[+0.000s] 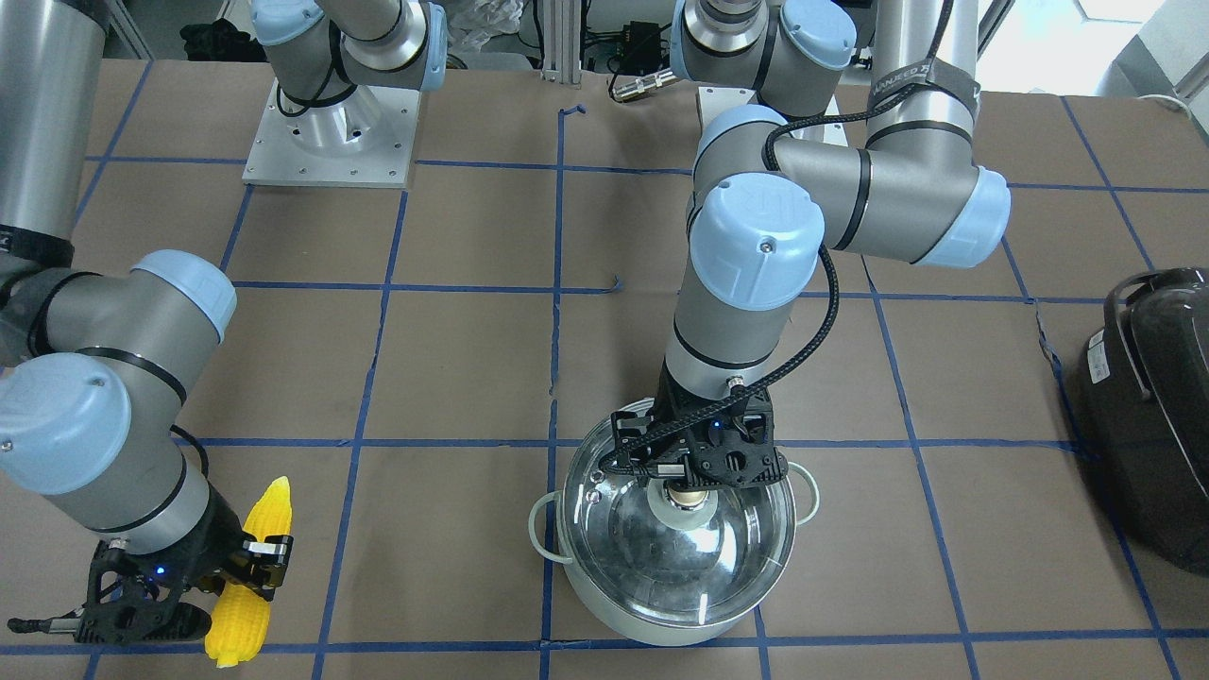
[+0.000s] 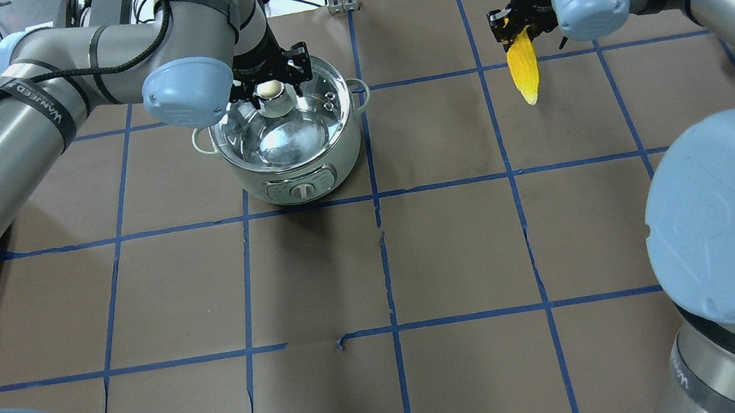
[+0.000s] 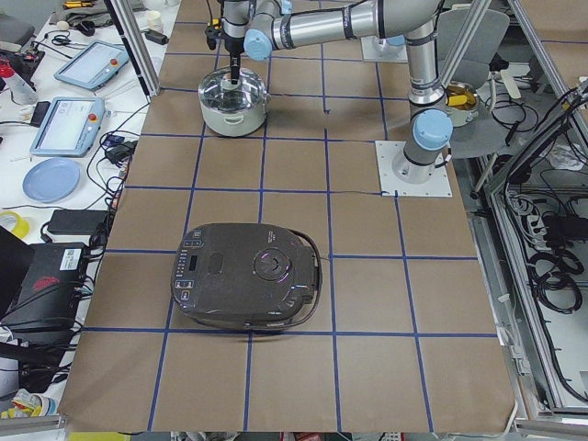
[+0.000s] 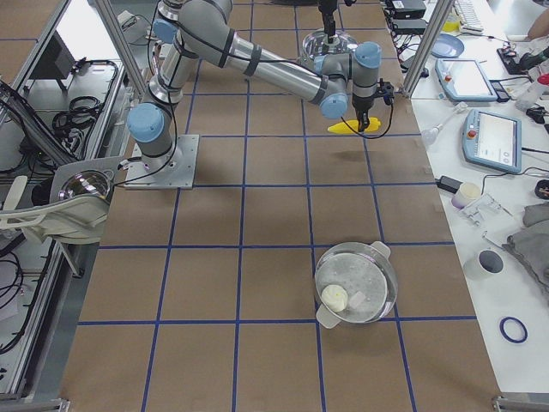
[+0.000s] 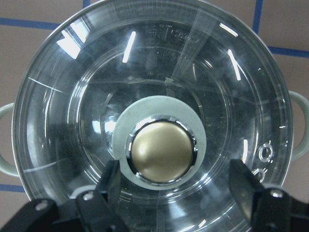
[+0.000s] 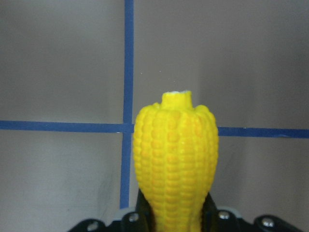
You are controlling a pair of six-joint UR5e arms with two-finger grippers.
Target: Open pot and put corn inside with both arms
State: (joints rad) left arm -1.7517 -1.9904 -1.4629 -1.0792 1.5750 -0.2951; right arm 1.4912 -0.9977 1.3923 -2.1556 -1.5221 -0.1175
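Note:
The steel pot [image 1: 661,628] stands on the brown table with its glass lid [image 1: 718,557] on. My left gripper [image 1: 686,493] is open, its fingers on either side of the brass-coloured knob [image 5: 161,152] with a gap on each side; it also shows in the overhead view [image 2: 271,92]. My right gripper [image 1: 247,565] is shut on the yellow corn [image 1: 266,510], far from the pot. In the right wrist view the corn [image 6: 176,154] stands out between the jaws. I cannot tell whether it touches the table.
A large dark grey domed appliance [image 1: 1152,425] sits at the table end on my left. A second pot, without a lid, stands at the table end on my right. Blue tape lines grid the brown table [image 2: 456,245].

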